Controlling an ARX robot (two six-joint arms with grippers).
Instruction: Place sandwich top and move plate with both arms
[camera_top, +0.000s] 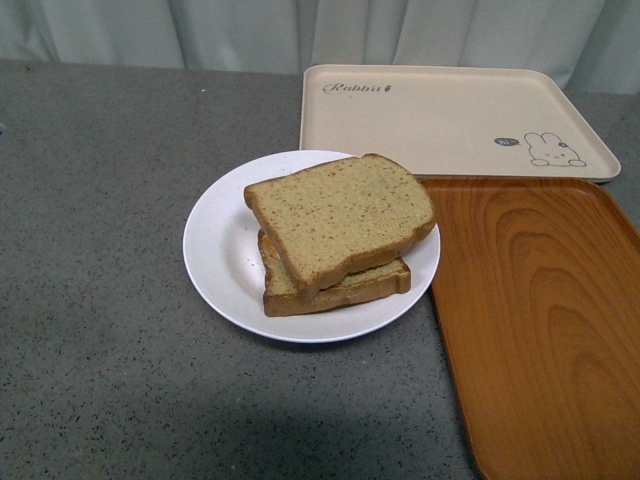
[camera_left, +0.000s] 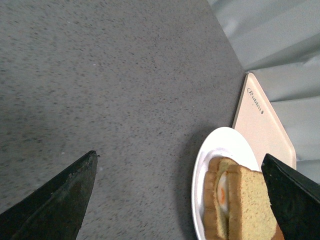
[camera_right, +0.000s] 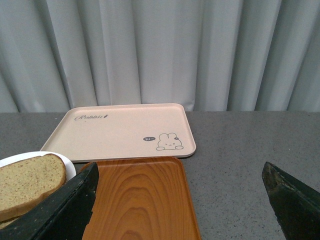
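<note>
The sandwich top (camera_top: 340, 215), a plain tan speckled slice, lies skewed on a lower bread slice on the round white plate (camera_top: 215, 240). In the left wrist view the sandwich top (camera_left: 252, 205) covers a fried egg on the lower slice, on the plate (camera_left: 220, 142). My left gripper (camera_left: 180, 195) is open and empty, above the grey table beside the plate. My right gripper (camera_right: 180, 200) is open and empty, over the wooden tray (camera_right: 140, 200), with the sandwich top (camera_right: 27, 182) to one side. Neither arm shows in the front view.
A cream rabbit-print tray (camera_top: 450, 120) lies behind the plate, near the grey curtain. An orange-brown wooden tray (camera_top: 540, 320) lies to the right of the plate, its edge almost touching the rim. Grey speckled tabletop (camera_top: 100, 300) spreads to the left and front.
</note>
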